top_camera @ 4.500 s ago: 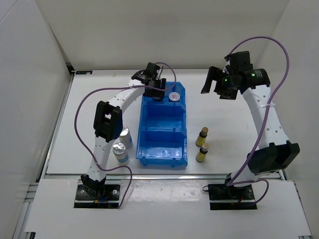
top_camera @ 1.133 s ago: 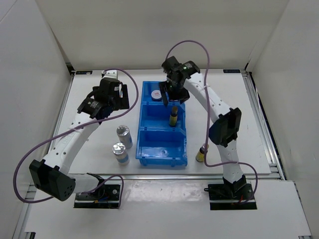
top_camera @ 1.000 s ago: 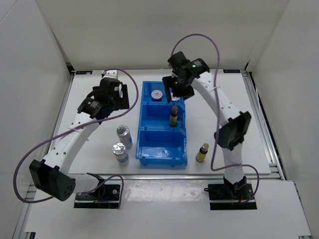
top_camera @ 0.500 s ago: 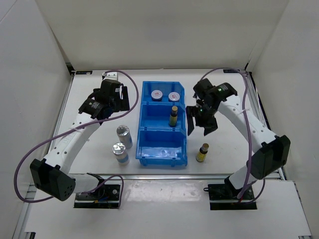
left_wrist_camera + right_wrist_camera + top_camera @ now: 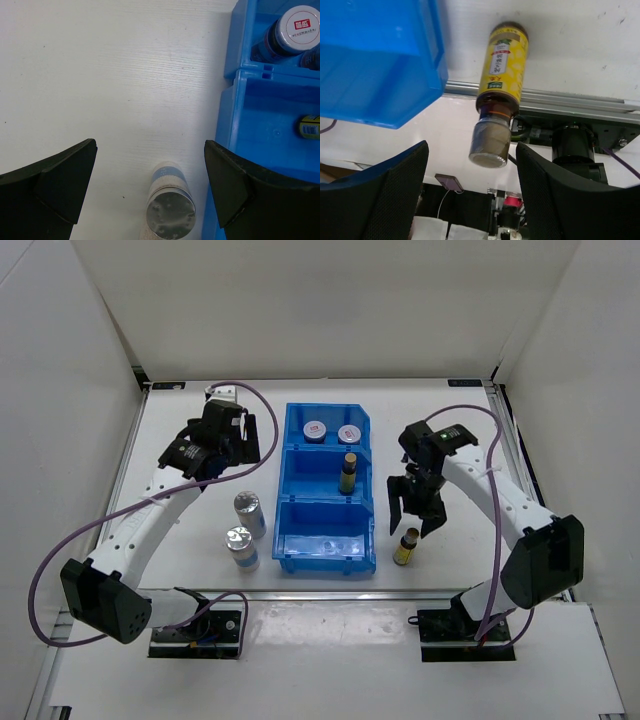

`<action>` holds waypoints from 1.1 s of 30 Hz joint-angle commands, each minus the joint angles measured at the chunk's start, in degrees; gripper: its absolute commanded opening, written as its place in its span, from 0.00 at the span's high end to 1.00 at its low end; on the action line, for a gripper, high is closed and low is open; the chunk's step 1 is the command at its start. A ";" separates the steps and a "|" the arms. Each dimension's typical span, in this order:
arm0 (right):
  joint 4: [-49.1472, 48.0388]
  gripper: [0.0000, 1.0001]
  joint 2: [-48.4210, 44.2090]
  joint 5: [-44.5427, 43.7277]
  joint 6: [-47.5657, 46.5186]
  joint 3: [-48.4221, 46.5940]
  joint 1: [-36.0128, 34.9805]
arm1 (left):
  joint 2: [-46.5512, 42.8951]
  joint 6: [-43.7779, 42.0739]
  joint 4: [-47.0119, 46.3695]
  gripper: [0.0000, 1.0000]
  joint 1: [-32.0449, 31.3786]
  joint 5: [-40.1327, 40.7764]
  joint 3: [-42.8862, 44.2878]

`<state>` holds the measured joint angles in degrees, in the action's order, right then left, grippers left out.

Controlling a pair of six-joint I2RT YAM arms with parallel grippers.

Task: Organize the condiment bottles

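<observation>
Two white-lidded jars point(image 5: 315, 430) point(image 5: 349, 434) stand in the far compartment of the blue bin point(image 5: 290, 495). One amber bottle point(image 5: 348, 473) stands in the middle compartment. The other amber bottle point(image 5: 405, 546) stands on the table right of the bin; my right gripper point(image 5: 418, 521) hovers open just above it, its jaws either side of the bottle point(image 5: 499, 95). Two silver-topped cylinders point(image 5: 250, 514) point(image 5: 240, 547) stand left of the bin. My left gripper point(image 5: 222, 453) is open and empty above the farther cylinder point(image 5: 170, 205). One jar point(image 5: 296, 30) shows in the left wrist view.
The bin's near compartment point(image 5: 325, 532) holds no bottle. White walls enclose the table on three sides. The table's near edge and metal rail point(image 5: 560, 100) lie just beyond the right amber bottle. The bin wall point(image 5: 227, 150) runs close to the right of the left gripper.
My right gripper left one amber bottle in the middle compartment, swung right and toward the near edge, and now hovers open over the remaining amber bottle. The left arm has risen and moved left.
</observation>
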<state>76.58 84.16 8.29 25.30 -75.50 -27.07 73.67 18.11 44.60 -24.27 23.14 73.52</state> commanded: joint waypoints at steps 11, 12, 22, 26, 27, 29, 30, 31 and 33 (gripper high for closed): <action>16.59 0.43 -0.93 -0.64 -0.25 5.02 0.00 | -2.30 1.05 -0.39 0.00 0.01 0.16 -1.27; 16.59 0.44 -0.93 -1.17 -0.25 5.02 0.00 | -2.30 1.05 -0.39 0.00 0.01 0.16 -1.27; 16.85 0.85 0.66 -3.01 -0.87 2.74 0.00 | -2.83 1.05 -0.39 0.00 0.01 0.76 -1.80; 16.85 0.99 -1.81 -3.21 -0.87 -2.97 0.53 | -3.36 1.05 -0.91 0.00 0.01 1.30 -1.80; 16.85 1.00 -2.33 -2.68 -1.39 -4.55 0.53 | -3.36 1.05 -0.92 0.00 0.01 1.30 -1.80; 16.85 1.00 -2.33 -1.62 -1.39 -9.63 0.53 | -3.36 1.05 -0.92 0.00 0.01 1.82 -2.32; 16.85 1.00 -1.72 -1.62 -0.87 -11.31 0.53 | -3.36 1.05 -0.92 0.00 0.01 1.83 -2.32; 16.85 1.00 -1.72 -1.62 -0.87 -12.98 0.53 | -3.36 1.05 -0.92 0.00 0.01 1.83 -2.32; 16.85 1.00 -1.20 -1.62 0.10 -17.63 1.05 | -3.88 0.52 -0.92 0.00 0.01 1.83 -2.32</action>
<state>77.41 84.68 5.63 24.77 -86.70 -26.46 72.47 18.52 44.53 -24.27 23.62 71.59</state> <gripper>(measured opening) 0.387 0.990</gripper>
